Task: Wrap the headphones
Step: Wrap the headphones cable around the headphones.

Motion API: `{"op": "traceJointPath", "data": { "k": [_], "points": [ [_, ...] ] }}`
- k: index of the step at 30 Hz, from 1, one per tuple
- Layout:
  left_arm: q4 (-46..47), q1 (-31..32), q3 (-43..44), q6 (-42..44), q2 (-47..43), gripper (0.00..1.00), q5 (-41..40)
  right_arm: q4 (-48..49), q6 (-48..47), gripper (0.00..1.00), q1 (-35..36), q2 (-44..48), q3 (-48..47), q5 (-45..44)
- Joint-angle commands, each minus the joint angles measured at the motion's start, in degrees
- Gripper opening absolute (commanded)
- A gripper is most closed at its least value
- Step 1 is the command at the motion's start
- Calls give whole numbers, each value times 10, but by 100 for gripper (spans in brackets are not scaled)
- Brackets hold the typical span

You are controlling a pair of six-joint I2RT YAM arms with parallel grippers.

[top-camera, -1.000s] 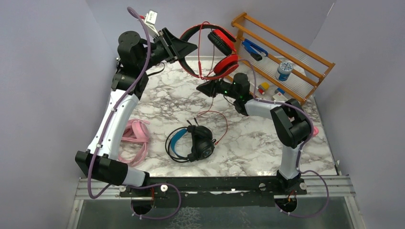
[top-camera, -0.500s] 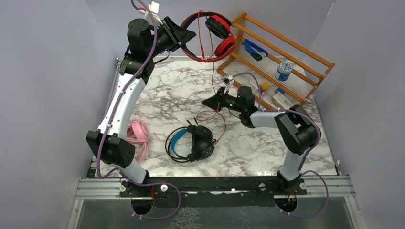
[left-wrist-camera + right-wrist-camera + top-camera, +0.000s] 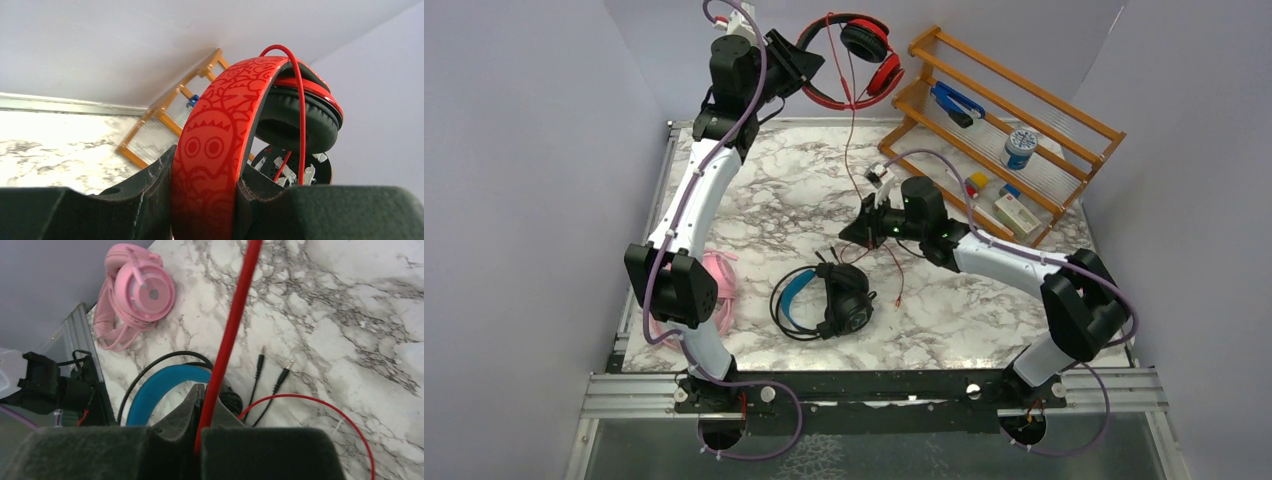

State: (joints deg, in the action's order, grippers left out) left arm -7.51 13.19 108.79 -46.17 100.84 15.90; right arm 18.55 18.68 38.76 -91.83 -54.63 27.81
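Observation:
My left gripper (image 3: 809,68) is high at the back, shut on the patterned band of the red headphones (image 3: 869,55), which hang in the air. In the left wrist view the red band (image 3: 212,150) is clamped between both fingers of the left gripper (image 3: 205,197). The thin red cable (image 3: 848,140) drops from the headset to my right gripper (image 3: 854,232), low over the table and shut on it. The right wrist view shows that cable (image 3: 232,325) pinched in the right gripper (image 3: 202,402). Black headphones with a blue band (image 3: 824,300) and pink headphones (image 3: 716,285) lie on the marble.
A wooden rack (image 3: 1024,110) stands at the back right with a blue-lidded jar (image 3: 1020,148) and small items. Two black plugs (image 3: 260,360) and a loose red cable loop (image 3: 320,402) lie beside the black headset. Grey walls close in on both sides.
The left arm has moved the red headphones slightly lower and farther back. The right gripper has moved nearer and lower along the red cable and shut on it.

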Motion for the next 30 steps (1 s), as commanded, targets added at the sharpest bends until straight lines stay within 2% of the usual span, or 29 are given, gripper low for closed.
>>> {"op": "traceJointPath", "data": {
  "k": [1, 11, 19, 24, 30],
  "points": [
    [58, -2, -11, 35, 0, 0, -67, -123, -48, 1, 46, 60, -24, -41],
    [22, -3, -35, 161, 16, 0, -94, -338, -83, 1, 75, 165, -103, -109],
    [-36, -2, -80, 261, -25, 0, -2, -558, -222, 1, 75, 134, -277, -269],
    [-84, -2, -101, 293, -58, 0, 54, -576, -324, 1, 76, 97, -376, -430],
    [-102, 12, -153, 318, -102, 0, 111, -501, -459, 1, 74, 36, -476, -543]
  ]
}}
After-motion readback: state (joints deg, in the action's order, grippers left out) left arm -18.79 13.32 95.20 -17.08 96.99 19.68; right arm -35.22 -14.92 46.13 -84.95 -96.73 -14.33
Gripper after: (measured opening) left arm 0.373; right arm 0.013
